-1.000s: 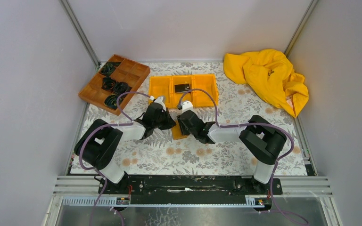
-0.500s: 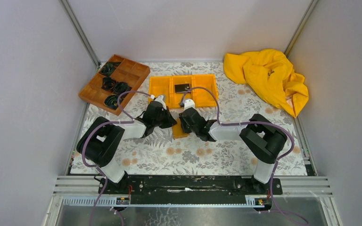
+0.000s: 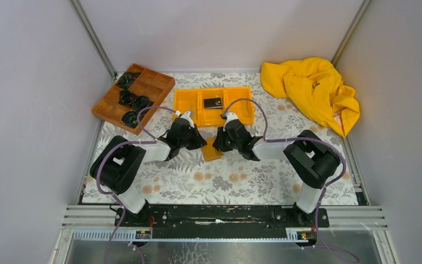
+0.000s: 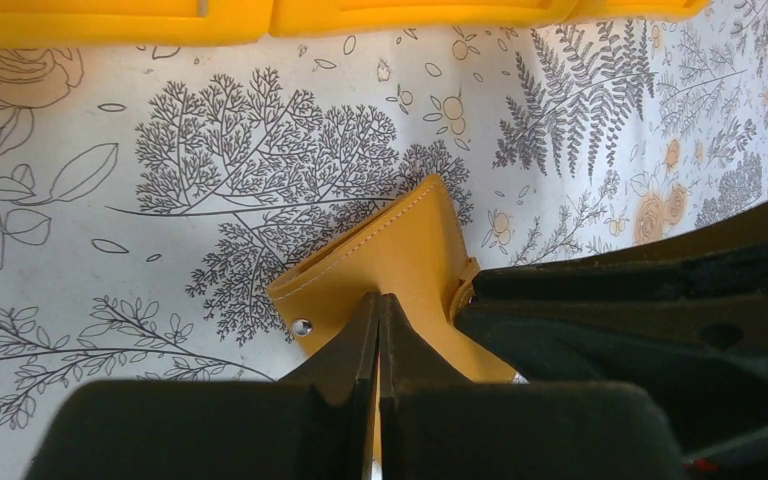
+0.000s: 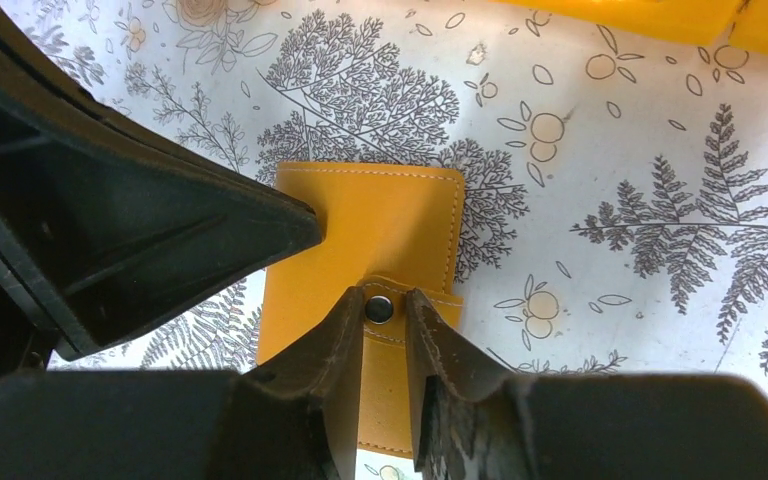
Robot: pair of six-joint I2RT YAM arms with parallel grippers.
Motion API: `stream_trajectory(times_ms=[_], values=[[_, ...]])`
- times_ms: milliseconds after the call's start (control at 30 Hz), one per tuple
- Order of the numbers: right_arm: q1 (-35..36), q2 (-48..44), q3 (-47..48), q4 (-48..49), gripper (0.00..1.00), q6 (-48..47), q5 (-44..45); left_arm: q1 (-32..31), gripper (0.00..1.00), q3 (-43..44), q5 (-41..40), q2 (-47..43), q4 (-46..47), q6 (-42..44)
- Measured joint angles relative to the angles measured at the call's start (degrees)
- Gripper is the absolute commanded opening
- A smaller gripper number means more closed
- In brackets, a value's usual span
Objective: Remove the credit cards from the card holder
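Now left gripper (image 4: 378, 305) presses on card holder (image 4: 400, 250) near its left edge; we'd nip snap tab (image 5: 379, 309) with nearly shut right gripper (image 5: 385, 298), peel slowly.

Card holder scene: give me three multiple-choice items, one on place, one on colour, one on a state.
1. The card holder lies: A in the air; B on the table between the left gripper and right gripper; C off the table edge.
2. The crumpled cloth is: A yellow; B blue; C white.
3. The left gripper is: A wide open; B out of view; C shut.
Answers: B, the top view shows it on the patterned table between the arms' tips; A, it is plainly yellow at the far right; C, its fingers meet with no gap.
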Motion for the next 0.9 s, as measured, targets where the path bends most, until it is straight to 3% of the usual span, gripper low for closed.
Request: stream_trajectory(times_ms=[467,567,633,733,900], values=[[-7.04,-0.24,-6.4,8.94,0.0,8.74,-13.27,0.35,0.0,-0.02,1.03,0.24,0.35,-0.26],[-7.13,-0.31,-6.51,8.9,0.33,8.59,-13.49,0.37,0.0,-0.02,1.07,0.24,0.35,-0.26],[-7.1,-0.74,-6.51,8.41,0.45,7.82,-13.33,0.39,0.0,-0.02,1.14,0.24,0.35,-0.26],[-7.04,-1.66,-6.51,7.08,0.52,6.36,-12.9,0.44,0.0,-0.02,1.25,0.26,0.35,-0.26],[-5.03,-2.03,-6.36,5.09,0.55,3.08,-9.42,0.63,0.0,-0.11,1.7,0.35,0.52,-0.39]])
